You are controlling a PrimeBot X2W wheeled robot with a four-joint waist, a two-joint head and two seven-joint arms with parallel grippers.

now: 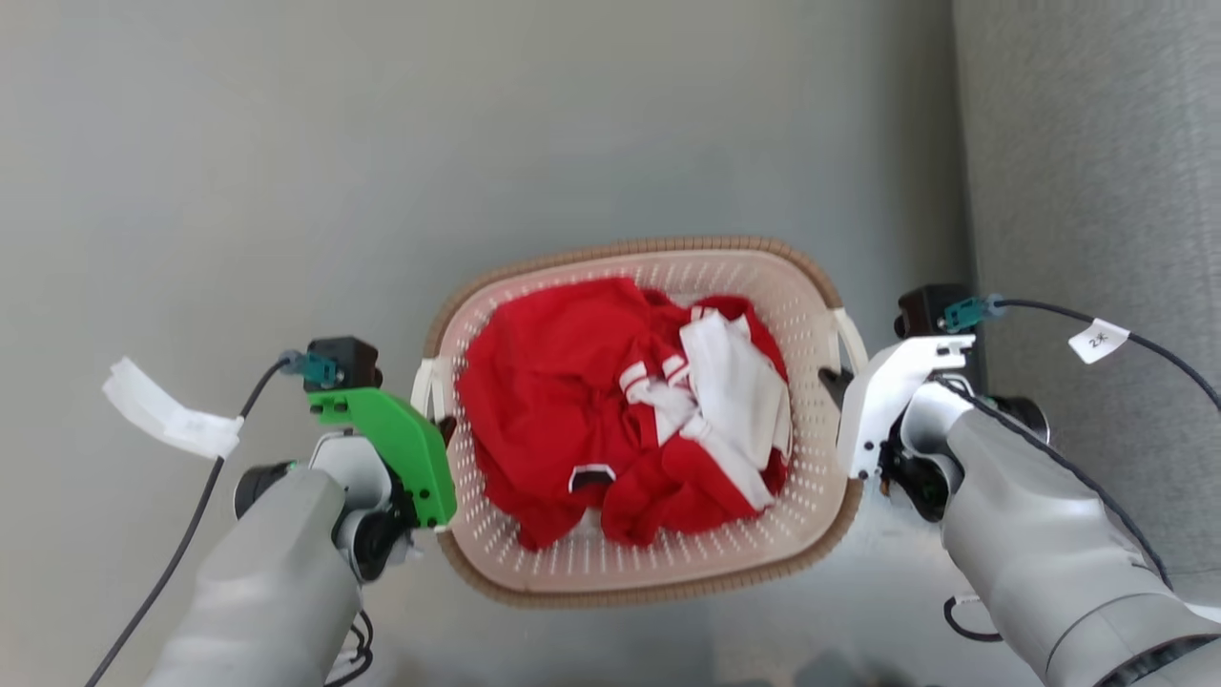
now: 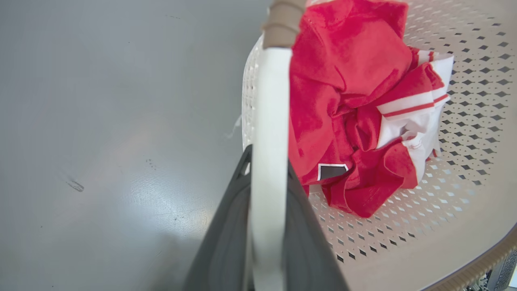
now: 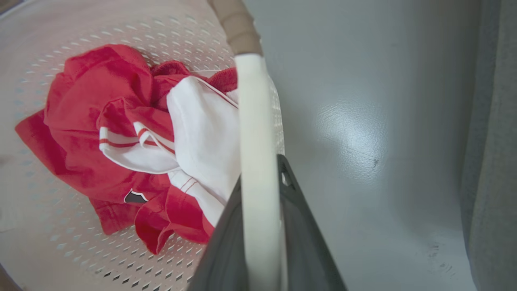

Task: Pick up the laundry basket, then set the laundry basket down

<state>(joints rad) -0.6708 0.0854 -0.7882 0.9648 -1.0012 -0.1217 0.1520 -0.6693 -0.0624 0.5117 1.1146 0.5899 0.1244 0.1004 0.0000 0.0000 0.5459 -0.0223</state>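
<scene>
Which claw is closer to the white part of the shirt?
Right. The right gripper holds the laundry basket by the handle next to the white part; the left gripper holds the opposite handle, red cloth lying between.

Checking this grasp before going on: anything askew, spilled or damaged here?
Nothing stands out. The laundry basket looks intact, and the crumpled red-and-white clothes lie inside it, none over the rim. The left gripper and right gripper each clamp one of its handles.
</scene>
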